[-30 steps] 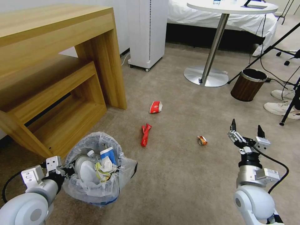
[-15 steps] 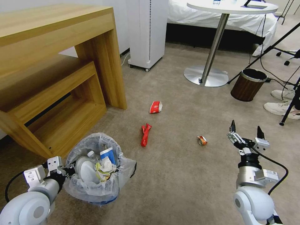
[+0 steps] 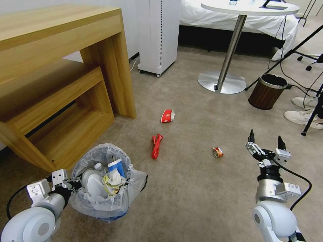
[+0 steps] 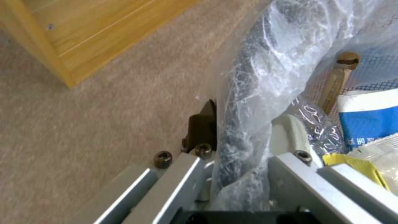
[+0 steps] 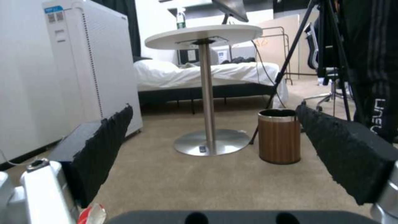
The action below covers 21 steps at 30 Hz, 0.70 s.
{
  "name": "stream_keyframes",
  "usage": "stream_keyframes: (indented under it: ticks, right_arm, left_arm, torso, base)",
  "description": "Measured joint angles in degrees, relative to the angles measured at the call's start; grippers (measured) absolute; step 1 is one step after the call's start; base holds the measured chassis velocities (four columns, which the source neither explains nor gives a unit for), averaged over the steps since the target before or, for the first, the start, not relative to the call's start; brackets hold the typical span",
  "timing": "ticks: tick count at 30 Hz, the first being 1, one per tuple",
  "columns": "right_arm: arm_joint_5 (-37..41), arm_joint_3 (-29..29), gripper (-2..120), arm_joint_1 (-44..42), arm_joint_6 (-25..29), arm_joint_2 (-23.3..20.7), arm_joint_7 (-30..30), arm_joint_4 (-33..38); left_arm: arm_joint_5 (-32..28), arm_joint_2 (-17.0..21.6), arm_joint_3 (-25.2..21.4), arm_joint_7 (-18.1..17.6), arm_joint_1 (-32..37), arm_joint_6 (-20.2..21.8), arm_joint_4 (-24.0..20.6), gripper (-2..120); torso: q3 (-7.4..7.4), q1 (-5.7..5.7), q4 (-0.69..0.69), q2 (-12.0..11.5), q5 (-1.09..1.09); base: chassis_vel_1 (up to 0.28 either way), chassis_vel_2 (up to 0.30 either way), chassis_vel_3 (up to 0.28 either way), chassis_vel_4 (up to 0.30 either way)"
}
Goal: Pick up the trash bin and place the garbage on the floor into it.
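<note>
On the beige floor (image 3: 188, 188) beside a wooden desk (image 3: 57, 67), the left gripper (image 3: 69, 183) is clamped on the near-left rim of the bin (image 3: 101, 181), one finger (image 4: 203, 124) outside the crinkled bag and the other inside, as the left wrist view shows. The bin stands upright, its mouth facing up, just in front of the desk's lower shelf; it already holds a blue-and-white wrapper (image 3: 116, 167), crumpled paper (image 3: 114, 176) and a bottle (image 3: 98, 165). To its right, three pieces of litter lie loose on the carpet, well apart from one another: a red wrapper (image 3: 156, 145), its long axis running almost straight away from the robot; farther off, a red-and-white cup (image 3: 167, 115) on its side, its long axis lying across the view; and a crushed can (image 3: 217, 152) nearer the right arm. The right gripper (image 3: 265, 143) hovers above the carpet right of the can, fingers spread wide, pointing away from the robot and holding nothing. Beyond it stand a brown bin (image 3: 268, 91) and a round table (image 3: 235, 20).
</note>
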Motion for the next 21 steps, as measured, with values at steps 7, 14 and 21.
stream_keyframes:
  ticks: [7,14,21]
  right_arm:
    - [-0.28,-0.23,100,0.13,0.0,0.0,-0.04,-0.2]
    - [-0.6,-0.51,100,0.25,0.02,0.0,-0.11,-0.37]
    - [-0.97,-0.73,100,0.46,0.02,-0.08,-0.12,-0.79]
  left_arm:
    - [0.22,-0.3,0.02,0.09,0.04,-0.21,0.05,0]
    - [0.22,-0.33,-0.06,0.17,0.06,-0.29,0.1,0]
    - [0.29,-0.43,-0.21,0.24,0.15,-0.4,0.18,0]
  torso:
    - [0.01,0.01,0.01,0.0,-0.01]
    - [0.0,0.01,0.0,0.0,0.0]
    - [0.0,0.01,0.0,0.0,0.0]
  base:
    - [-0.115,0.127,0.12,-0.126]
    - [-0.09,0.085,0.092,-0.084]
    - [-0.091,0.113,0.102,-0.102]
